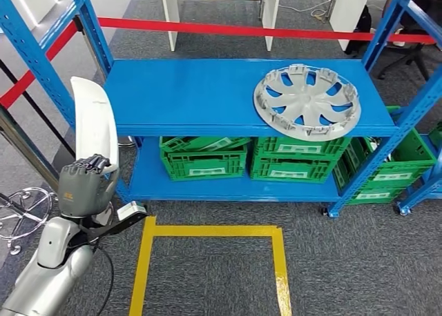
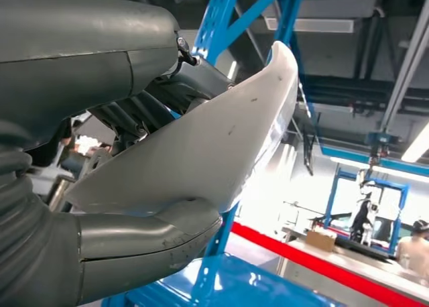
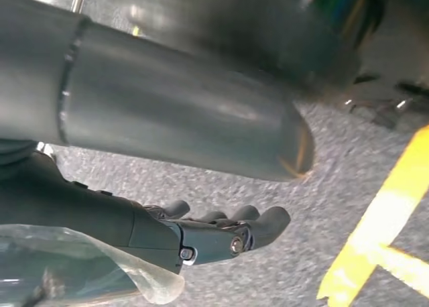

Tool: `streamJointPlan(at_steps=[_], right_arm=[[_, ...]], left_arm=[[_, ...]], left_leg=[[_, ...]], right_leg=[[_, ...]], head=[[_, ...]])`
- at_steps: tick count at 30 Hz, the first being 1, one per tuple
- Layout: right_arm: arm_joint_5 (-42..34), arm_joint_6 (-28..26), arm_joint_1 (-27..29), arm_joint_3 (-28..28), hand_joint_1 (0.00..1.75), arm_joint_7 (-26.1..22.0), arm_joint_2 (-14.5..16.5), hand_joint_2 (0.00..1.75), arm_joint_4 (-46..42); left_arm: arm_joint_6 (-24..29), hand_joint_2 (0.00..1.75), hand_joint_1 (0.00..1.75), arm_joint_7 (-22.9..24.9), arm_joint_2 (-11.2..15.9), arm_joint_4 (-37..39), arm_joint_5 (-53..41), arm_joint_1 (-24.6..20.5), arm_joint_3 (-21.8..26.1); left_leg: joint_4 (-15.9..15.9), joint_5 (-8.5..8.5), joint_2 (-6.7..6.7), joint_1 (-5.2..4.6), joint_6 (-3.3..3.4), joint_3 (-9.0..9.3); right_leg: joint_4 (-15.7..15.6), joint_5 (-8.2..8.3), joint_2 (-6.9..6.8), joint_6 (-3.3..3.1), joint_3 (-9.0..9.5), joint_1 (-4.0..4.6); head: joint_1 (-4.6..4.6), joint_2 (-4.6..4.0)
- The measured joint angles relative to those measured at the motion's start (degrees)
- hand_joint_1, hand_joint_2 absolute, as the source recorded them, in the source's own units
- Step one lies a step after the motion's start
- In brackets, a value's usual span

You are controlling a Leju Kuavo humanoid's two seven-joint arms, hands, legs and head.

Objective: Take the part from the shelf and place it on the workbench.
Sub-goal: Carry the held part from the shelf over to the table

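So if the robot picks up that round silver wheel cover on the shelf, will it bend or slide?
The wheel cover looks like thin molded plastic with open spokes, so it is probably light and flexes a little. It lies flat on the smooth blue shelf, so a push would likely slide it, not roll it. The small clips around its rim might snap if squeezed.

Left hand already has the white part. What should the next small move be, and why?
Probably turn away from the blue shelf to find the workbench: the left hand grips the white part, lifted clear beside the shelf, so only placing is left.
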Motion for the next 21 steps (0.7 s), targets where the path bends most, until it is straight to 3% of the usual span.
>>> streamJointPlan(at_steps=[2,3,4,5,6,7,9,10,16,19,20,21], right_arm=[[0.22,-0.23,0.01,0.01,0.00,0.16,0.17,0.00,0.00],[0.34,-0.32,0.01,0.01,0.00,0.25,0.32,0.00,0.00],[0.46,-0.39,0.02,0.02,0.00,0.36,0.46,0.00,-0.01],[0.54,-0.43,0.05,0.02,0.00,0.45,0.62,0.00,-0.02],[0.58,-0.49,0.07,0.02,0.00,0.53,0.74,0.00,-0.04],[0.60,-0.55,0.07,0.02,0.00,0.60,0.83,0.00,-0.07],[0.62,-0.66,-0.05,0.02,0.00,0.64,0.90,0.00,-0.09],[0.63,-0.68,-0.10,0.02,0.00,0.64,0.90,0.00,-0.09],[0.66,-0.68,-0.15,0.02,0.00,0.66,0.91,0.00,-0.09],[0.84,-0.76,-0.09,0.02,0.00,0.84,0.97,0.00,-0.10],[0.97,-1.05,-0.07,0.02,0.00,1.09,1.11,0.00,-0.13],[1.20,-1.50,-0.10,0.02,0.00,1.45,1.32,0.00,-0.18]], left_arm=[[0.01,1.75,1.75,-0.20,0.59,0.01,0.68,0.69,0.15],[0.01,1.75,1.75,-0.37,0.89,0.01,0.98,1.14,0.29],[0.02,1.75,1.75,-0.56,1.16,0.00,1.22,1.58,0.40],[0.02,1.75,1.75,-0.72,1.38,-0.01,1.36,1.92,0.50],[0.03,1.75,1.75,-0.82,1.56,-0.01,1.48,2.13,0.56],[0.03,1.75,1.75,-0.88,1.70,-0.02,1.54,2.23,0.58],[0.04,1.75,1.75,-0.90,1.88,-0.06,1.56,2.29,0.63],[0.05,1.75,1.75,-0.91,1.92,-0.08,1.56,2.30,0.64],[0.06,1.75,1.75,-0.91,1.98,-0.14,1.56,2.37,0.67],[0.08,1.75,1.75,-1.05,2.21,-0.30,1.73,3.12,1.11],[0.08,1.75,1.75,-1.44,2.37,-0.60,2.03,3.82,1.71],[0.09,1.75,1.75,-2.23,2.56,-1.03,2.45,4.81,2.74]], left_leg=[[7.25,-5.48,0.01,0.25,-0.58,-1.01],[10.33,-6.40,0.01,0.37,-0.84,-1.10],[11.99,-5.97,0.02,0.49,-1.06,-0.59],[11.61,-4.56,0.03,0.62,-1.26,0.81],[9.17,-3.10,0.04,0.77,-1.44,3.16],[5.41,-2.73,0.06,0.89,-1.62,6.05],[-1.47,-3.82,0.00,0.90,-1.56,10.74],[-3.10,-4.67,-0.05,0.83,-1.46,11.74],[-3.51,-4.89,-0.09,0.76,-1.08,11.94],[-3.13,-4.23,0.07,0.68,0.43,10.77],[-3.17,-3.05,0.20,0.66,1.15,9.39],[-3.21,-0.98,0.31,0.60,1.63,6.99]], right_leg=[[0.14,1.48,-0.06,-0.17,-1.50,-0.02],[0.32,2.23,-0.07,-0.10,-2.39,-0.05],[0.62,2.94,-0.09,0.06,-3.44,-0.11],[1.08,3.54,-0.14,0.31,-4.68,-0.23],[1.71,4.00,-0.21,0.61,-5.90,-0.35],[2.44,4.34,-0.29,0.95,-7.00,-0.38],[3.66,4.71,-0.35,1.45,-8.43,-0.31],[3.97,4.79,-0.35,1.57,-8.73,-0.24],[4.10,4.92,-0.37,1.71,-8.87,-0.19],[4.09,5.81,-0.30,2.50,-9.23,-0.23],[7.24,2.90,-0.13,2.99,-10.34,-0.35],[9.96,1.00,0.07,3.12,-9.45,-0.41]], head=[[-0.11,0.00],[-0.09,0.00],[-0.10,0.00],[-0.11,0.00],[-0.12,0.00],[-0.15,0.00],[-0.21,0.00],[-0.24,0.00],[-0.19,0.00],[-0.10,0.00],[0.05,0.00],[0.22,0.00]])
